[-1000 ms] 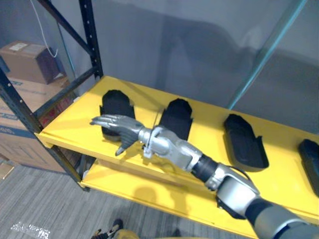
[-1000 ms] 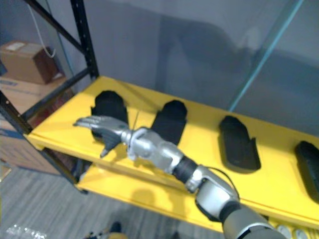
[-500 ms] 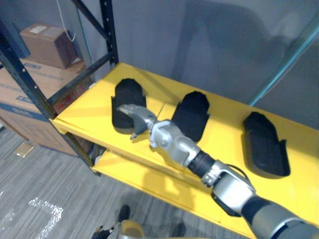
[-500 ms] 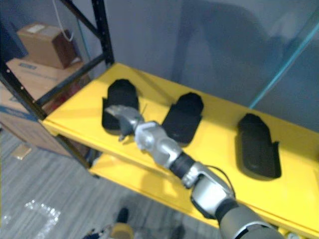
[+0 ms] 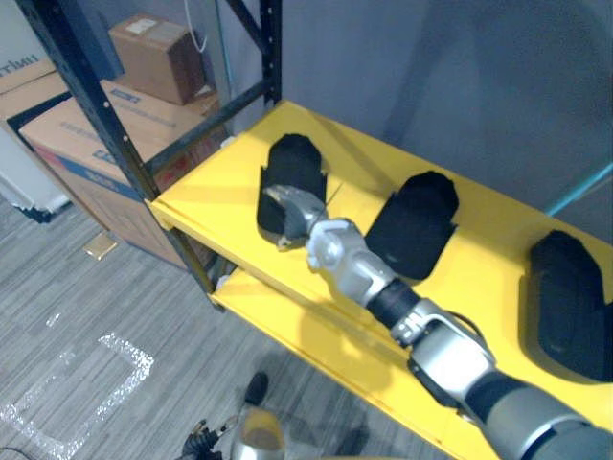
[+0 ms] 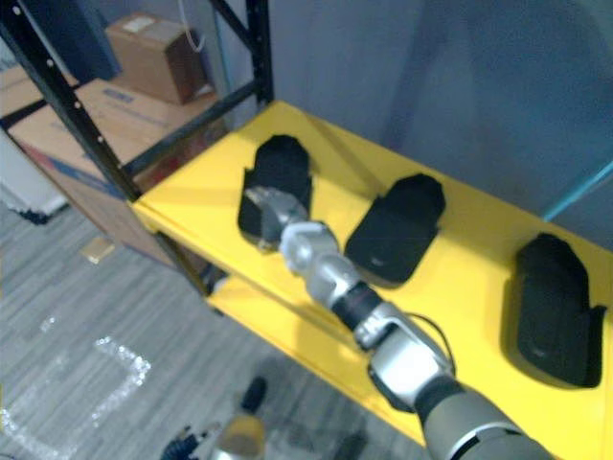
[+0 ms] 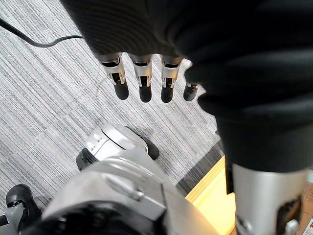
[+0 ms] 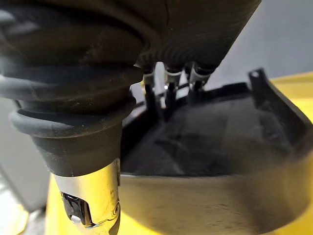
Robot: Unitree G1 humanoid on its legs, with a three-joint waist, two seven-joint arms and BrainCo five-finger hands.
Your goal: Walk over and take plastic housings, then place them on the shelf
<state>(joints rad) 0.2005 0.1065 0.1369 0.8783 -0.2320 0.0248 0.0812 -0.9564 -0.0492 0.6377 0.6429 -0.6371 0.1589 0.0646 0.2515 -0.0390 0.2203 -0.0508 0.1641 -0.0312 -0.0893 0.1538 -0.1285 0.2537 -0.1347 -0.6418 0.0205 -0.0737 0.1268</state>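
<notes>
Three black plastic housings lie on the yellow shelf (image 5: 211, 201): a left one (image 5: 292, 168), a middle one (image 5: 417, 225) and a right one (image 5: 570, 307). My right hand (image 5: 297, 209) reaches from the lower right onto the near end of the left housing. In the right wrist view its straight fingers (image 8: 168, 93) point into the hollow of that housing (image 8: 205, 142), with the thumb outside the near wall. The hand is open. My left hand (image 7: 142, 78) hangs open over the grey floor.
A black shelf upright (image 5: 115, 144) stands at the shelf's left corner, with cardboard boxes (image 5: 96, 134) stacked behind it. A lower yellow shelf (image 5: 287, 316) runs beneath. A grey wall backs the shelf, and a teal post (image 5: 584, 187) rises at the right.
The camera has moved, shifting the whole picture. My right hand went from hovering in front of the left housing to lying on its near end, fingers inside.
</notes>
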